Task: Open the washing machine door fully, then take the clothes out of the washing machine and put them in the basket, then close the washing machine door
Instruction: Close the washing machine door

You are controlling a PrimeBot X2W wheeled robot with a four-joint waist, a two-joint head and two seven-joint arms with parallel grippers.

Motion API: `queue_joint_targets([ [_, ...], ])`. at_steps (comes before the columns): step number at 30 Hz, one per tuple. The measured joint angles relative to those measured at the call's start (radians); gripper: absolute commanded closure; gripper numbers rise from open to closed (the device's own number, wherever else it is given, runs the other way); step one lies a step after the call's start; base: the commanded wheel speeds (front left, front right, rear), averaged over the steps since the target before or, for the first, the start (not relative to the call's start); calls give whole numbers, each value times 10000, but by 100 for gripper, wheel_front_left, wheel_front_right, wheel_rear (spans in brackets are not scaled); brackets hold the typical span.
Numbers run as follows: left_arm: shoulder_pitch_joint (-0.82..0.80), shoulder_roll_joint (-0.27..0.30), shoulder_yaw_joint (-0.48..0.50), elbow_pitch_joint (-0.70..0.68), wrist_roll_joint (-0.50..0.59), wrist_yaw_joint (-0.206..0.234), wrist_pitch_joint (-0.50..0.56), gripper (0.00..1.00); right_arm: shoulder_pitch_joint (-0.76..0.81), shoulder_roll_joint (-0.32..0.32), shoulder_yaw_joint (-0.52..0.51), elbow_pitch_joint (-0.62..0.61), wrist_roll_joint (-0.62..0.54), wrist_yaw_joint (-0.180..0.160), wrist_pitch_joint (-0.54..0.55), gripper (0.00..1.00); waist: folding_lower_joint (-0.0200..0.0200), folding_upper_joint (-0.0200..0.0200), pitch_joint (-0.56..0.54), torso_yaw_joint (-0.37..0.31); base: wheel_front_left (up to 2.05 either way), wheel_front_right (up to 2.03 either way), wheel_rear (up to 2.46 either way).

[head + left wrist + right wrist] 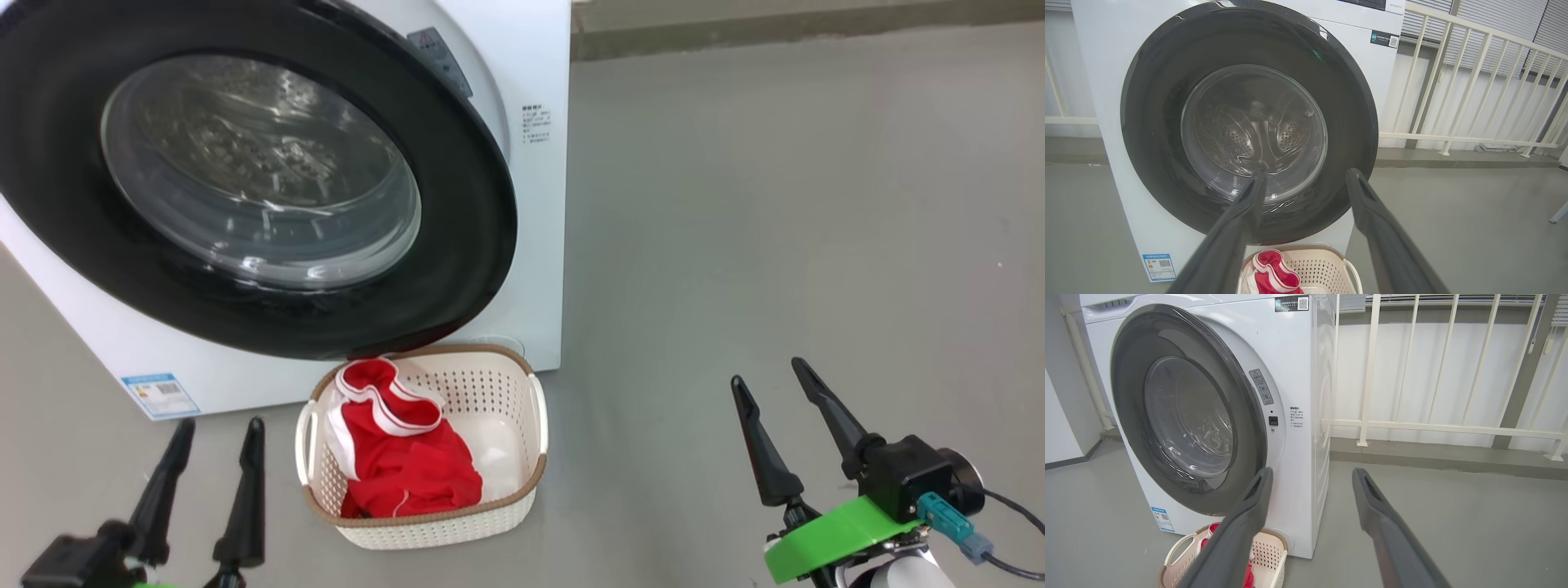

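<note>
Clothes point(400, 457) are dumped in the basket point(441, 531), parked just before the washer point(531, 204); its door point(465, 245) looks not quite shut. Left gripper point(221, 422) and right gripper point(767, 371) are spread wide, nothing held.

Washing machine door point(261, 171): top and left cut off by the frame edge.
Basket point(445, 531): far rim partly hidden under the door.
Side label point(535, 124): print too small to read.

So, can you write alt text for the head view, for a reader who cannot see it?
Red clothes lie in a cream basket on the grey floor, in front of a white washing machine whose black-rimmed glass door takes up the upper left. The left gripper at lower left and the right gripper at lower right are both open and empty.
</note>
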Motion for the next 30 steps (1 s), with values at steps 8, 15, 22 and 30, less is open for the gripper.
queue_joint_targets([
  [8, 533, -291, 230, -385, 226, 38, -2, 0, 317, 4, -40, -107, 173, 0, 2, 0, 0, 0, -199, 57, 0, 0, 0],
  [15, 910, -614, 422, -535, 545, 92, -2, 0, 479, 12, -79, -146, 184, 0, 0, 0, 0, 0, -198, 81, 0, 0, 0],
  [22, 913, -811, 587, -554, 721, -13, -2, 0, 474, 15, -161, -84, 153, 0, 2, 11, 0, 0, -155, 139, 0, 0, 0],
  [30, 907, -924, 608, -573, 903, -265, -2, 0, 149, 17, -301, 332, 155, 0, 2, 100, 0, 0, -76, 332, 0, 0, 0],
])
